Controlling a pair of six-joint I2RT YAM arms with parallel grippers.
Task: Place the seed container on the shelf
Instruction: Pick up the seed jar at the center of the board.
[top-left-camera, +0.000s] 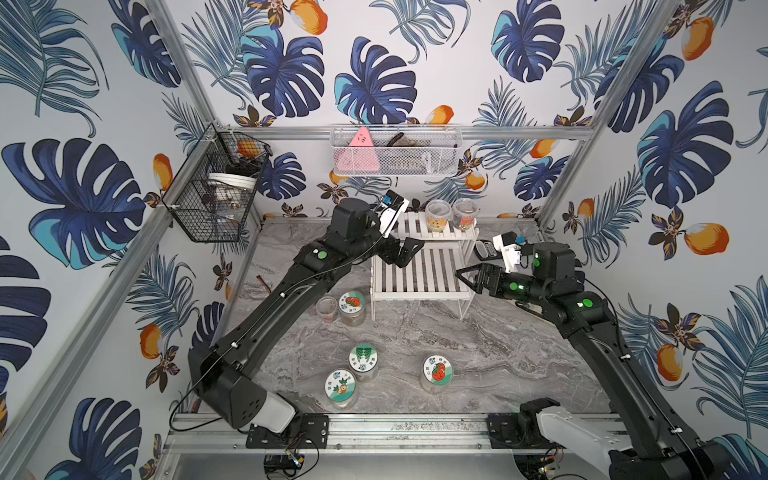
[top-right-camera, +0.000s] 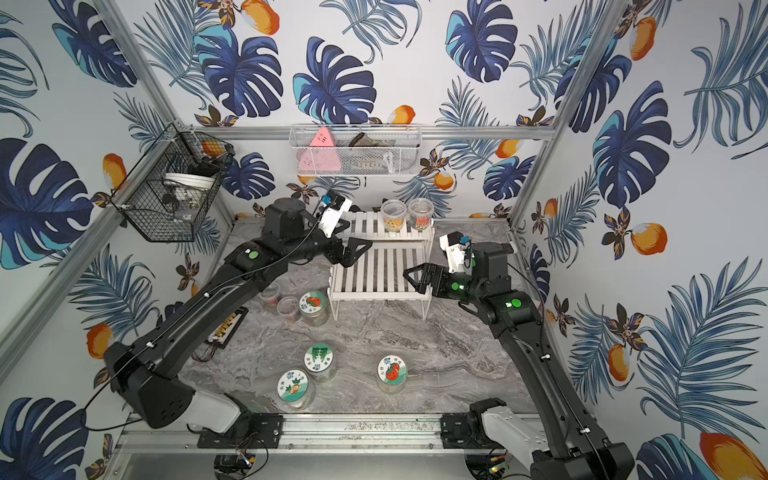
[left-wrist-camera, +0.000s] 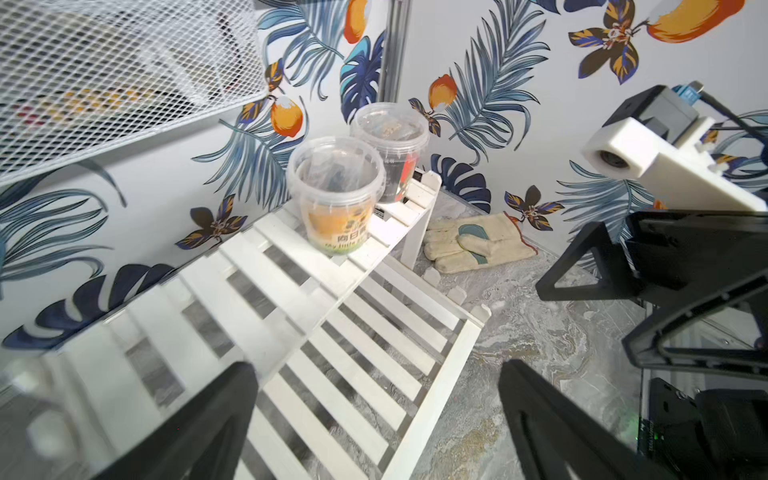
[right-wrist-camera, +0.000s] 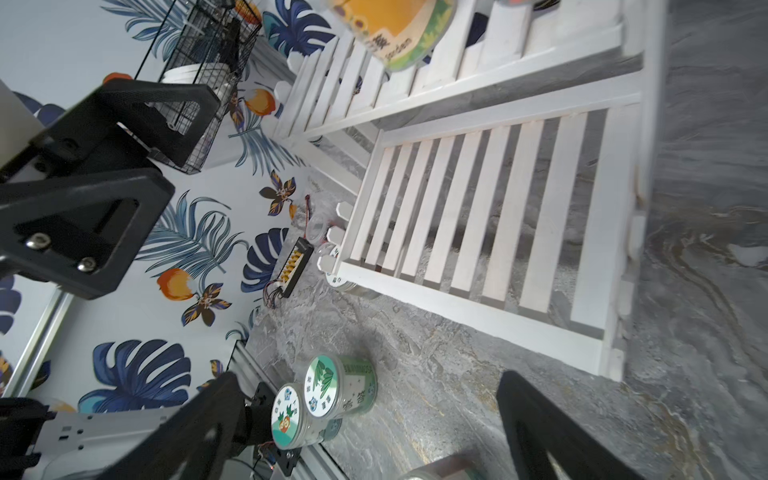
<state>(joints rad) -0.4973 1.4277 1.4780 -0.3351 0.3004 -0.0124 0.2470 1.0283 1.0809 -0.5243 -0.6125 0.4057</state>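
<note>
Your left claw (top-left-camera: 409, 253) and right claw (top-left-camera: 463, 279) gape empty — take the seed container (top-left-camera: 437, 372) at lower centre — likely light, slick plastic — around its wall.

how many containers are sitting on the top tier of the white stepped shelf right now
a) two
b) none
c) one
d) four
a: an orange-labelled tub and a second clear tub stand side by side on the upper tier of the shelf; the other jars are down on the table.
</note>
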